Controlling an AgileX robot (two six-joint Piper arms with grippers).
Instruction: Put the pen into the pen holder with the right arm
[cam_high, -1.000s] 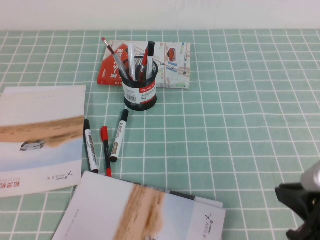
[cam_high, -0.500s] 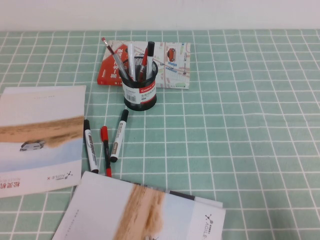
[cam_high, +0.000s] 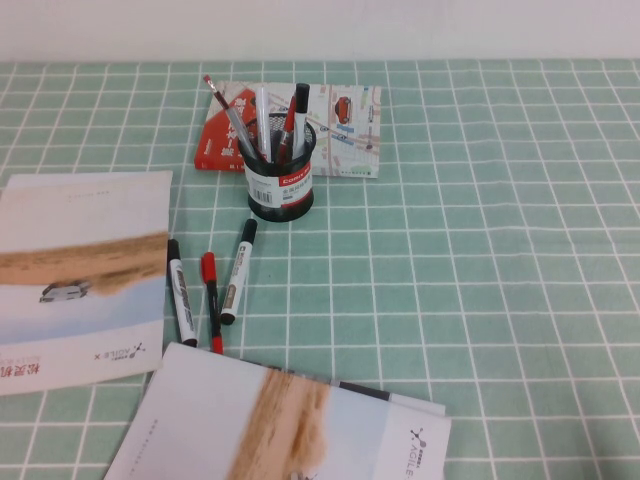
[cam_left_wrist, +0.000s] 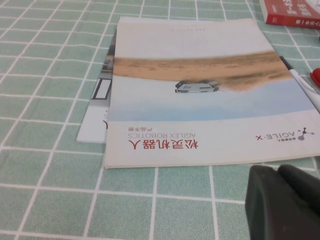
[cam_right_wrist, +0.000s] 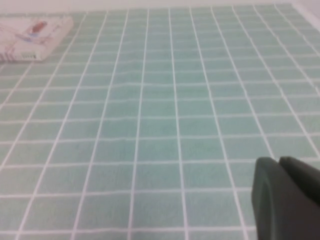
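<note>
Pen (cam_high: 263, 122) stands in the pen holder (cam_high: 281, 175), light, stiff, slippery; best pinched mid-barrel. Left end effector (cam_left_wrist: 283, 202) and right end effector (cam_right_wrist: 286, 195) look pressed together, well away from the holder.

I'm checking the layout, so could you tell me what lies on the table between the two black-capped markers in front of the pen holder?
In the high view, a thin red pen lies between the markers. Both grippers are outside that view.
</note>
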